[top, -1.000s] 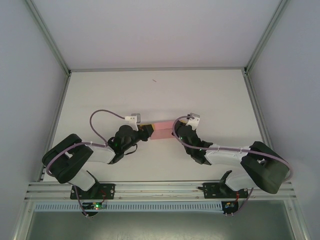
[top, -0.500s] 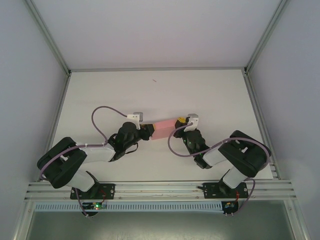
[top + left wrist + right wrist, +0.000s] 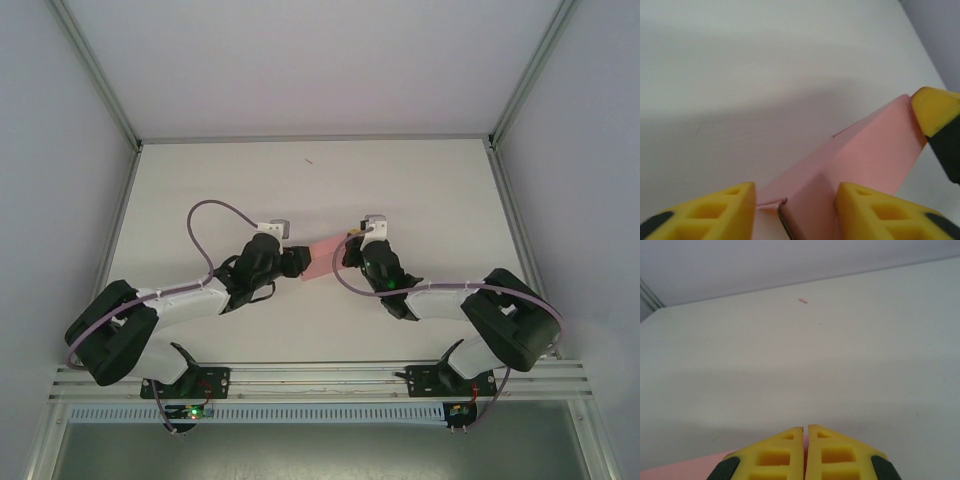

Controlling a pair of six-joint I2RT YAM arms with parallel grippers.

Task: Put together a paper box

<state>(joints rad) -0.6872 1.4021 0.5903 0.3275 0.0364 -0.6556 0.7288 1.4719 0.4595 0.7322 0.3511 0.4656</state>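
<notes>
Paper box (image 3: 322,258) sat between the two hands over the middle of the white tabletop (image 3: 420,190). It was a slim pink piece of thin matte card, with crisp creases and an open seam at its near end. A soft shadow beneath suggested it was lifted clear, though I couldn't be sure. Its long axis ran from one arm across to the other, with the right end tipped slightly toward the far side. The left hand (image 3: 297,262) had its yellow fingers set about a box-width apart, clasping the left end across its flat width. The right hand (image 3: 350,252) was almost closed, with a sliver of pink in the slit, pinching what looked like a thin edge or flap at the opposite end. Neither arm was nearer, so any push or fold would travel along that shared line, and such light card would buckle easily.
</notes>
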